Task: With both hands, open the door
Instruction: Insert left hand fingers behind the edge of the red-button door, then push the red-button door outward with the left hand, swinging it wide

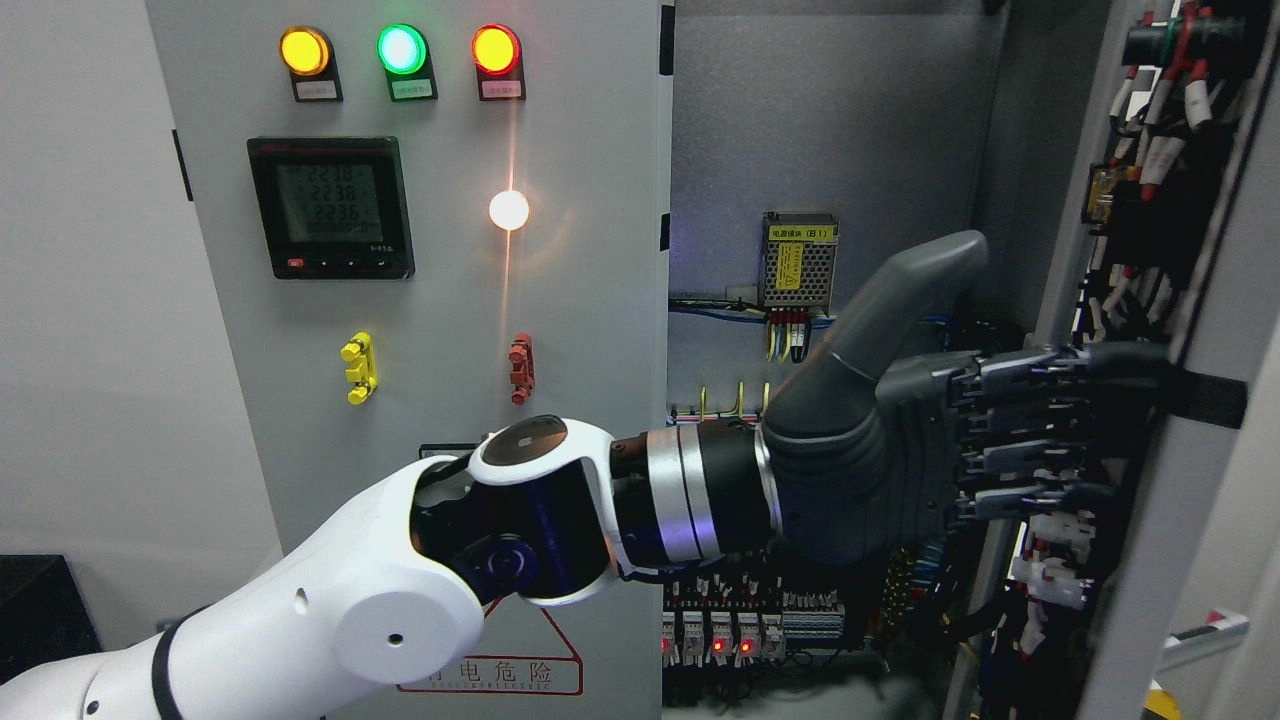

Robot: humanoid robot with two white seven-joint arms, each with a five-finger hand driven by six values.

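Our dark grey fingers [1040,425] on the left hand [900,450] are stretched out straight and side by side, reaching across to the inner edge of the open grey metal cabinet door [1190,520] at the right edge of the view. The tips disappear behind the door's edge near a black strap-like piece [1215,398], so we can't tell if they're hooked around anything or just pressing flat against it. The thumb sticks up and away, touching nothing. Behind that, the silver wrist ring and glossy white forearm [330,610] come in from the lower left corner. We can't see our right hand at all.

Step-wise, we'd say the door is already swung well open and we're in the pushing-it-wider part. The next move probably calls for steady pressure outward along the door edge while keeping the fingers clear of the wiring bundles [1150,120] clipped on the door's inside, since those white-and-red sleeved leads look snaggable.

The door itself is seen edge-on, tilted away to the right, its inner face crowded with cables. The cabinet interior [830,150] is exposed: a perforated metal power supply box with a yellow label [798,262], and rows of terminals with red LEDs [720,640] along the bottom. The closed left panel [590,330] with three lit indicator lamps [400,50] and a digital meter [330,207] sits just beside the opening.
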